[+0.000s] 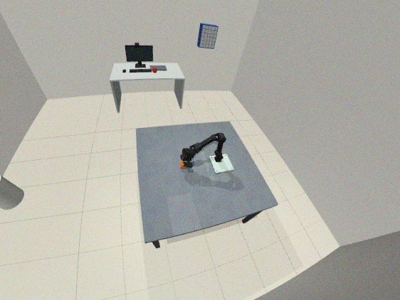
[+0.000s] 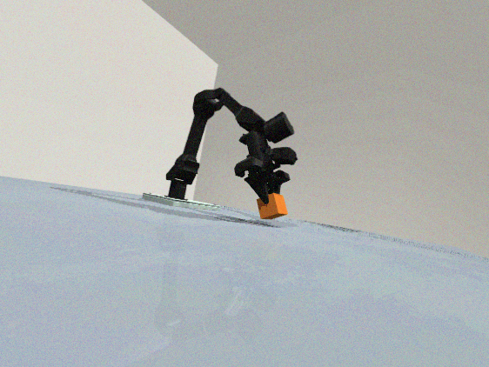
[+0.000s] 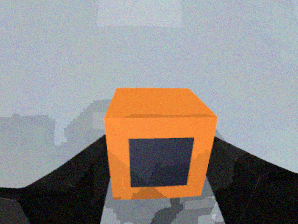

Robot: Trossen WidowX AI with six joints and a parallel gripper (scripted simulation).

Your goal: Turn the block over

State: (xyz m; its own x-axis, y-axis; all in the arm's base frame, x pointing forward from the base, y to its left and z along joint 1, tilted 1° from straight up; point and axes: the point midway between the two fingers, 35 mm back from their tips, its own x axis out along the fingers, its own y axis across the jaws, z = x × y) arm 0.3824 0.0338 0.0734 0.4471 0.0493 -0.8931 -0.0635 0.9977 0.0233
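An orange block [image 1: 182,163] [image 2: 272,206] [image 3: 160,124] with a dark blue square mark on one face is held between my gripper's fingers [image 2: 266,196] [image 1: 186,162]. The gripper is shut on it. In the exterior view the block hangs tilted just above the grey-blue table [image 1: 199,199] [image 2: 174,283]. In the wrist view the marked face points toward the camera and the black fingers press the block's left and right sides. The arm reaches from its base plate [image 1: 221,164] [image 2: 178,201] toward the table's middle.
The table stands on a tiled floor. A white desk [image 1: 146,76] with a monitor stands at the far wall. A blue-framed panel [image 1: 208,35] hangs on the wall. A grey cylinder [image 1: 8,193] shows at the left edge.
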